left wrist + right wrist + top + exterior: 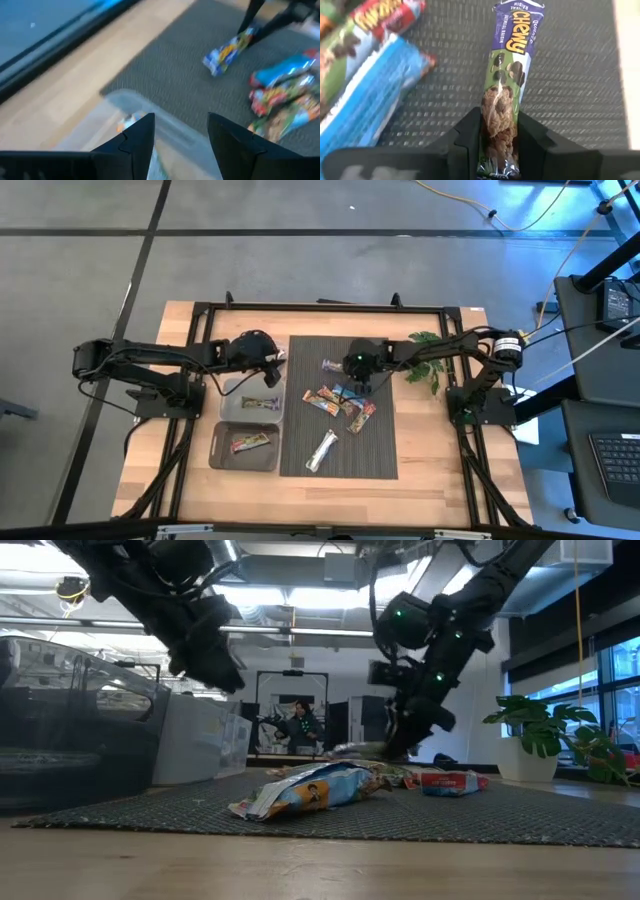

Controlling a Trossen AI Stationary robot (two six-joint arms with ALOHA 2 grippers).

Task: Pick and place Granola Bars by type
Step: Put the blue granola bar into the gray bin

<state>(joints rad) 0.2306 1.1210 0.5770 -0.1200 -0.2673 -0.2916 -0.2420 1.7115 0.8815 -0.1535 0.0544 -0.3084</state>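
My right gripper (357, 376) (502, 131) is over the dark mat's far middle, shut on a purple-and-green granola bar (330, 364) (506, 80). A cluster of blue, red and brown bars (342, 402) (282, 97) lies flat on the mat just nearer, and a silver bar (322, 450) (305, 792) lies toward the near edge. One bar (260, 403) lies in the far clear tray (232, 408), another bar (250, 442) in the near tray (225, 457). My left gripper (272, 370) (180, 127) hangs open and empty above the far tray's far right corner. My right gripper pinches the purple-and-green bar by one end (496, 137) between its two fingers (465, 142). The fingers lie along the bar, which sticks out past them toward the table's left. In the left wrist view the bar (227, 50) sits tilted; whether its free end touches the mat I cannot tell.
A green leafy sprig (425, 367) lies at the mat's far right corner, beside my right arm. Bare wood (430, 450) shows to the mat's right and along the near edge. A black frame (320, 308) runs around the table. A person shows far off in the room (300, 725).
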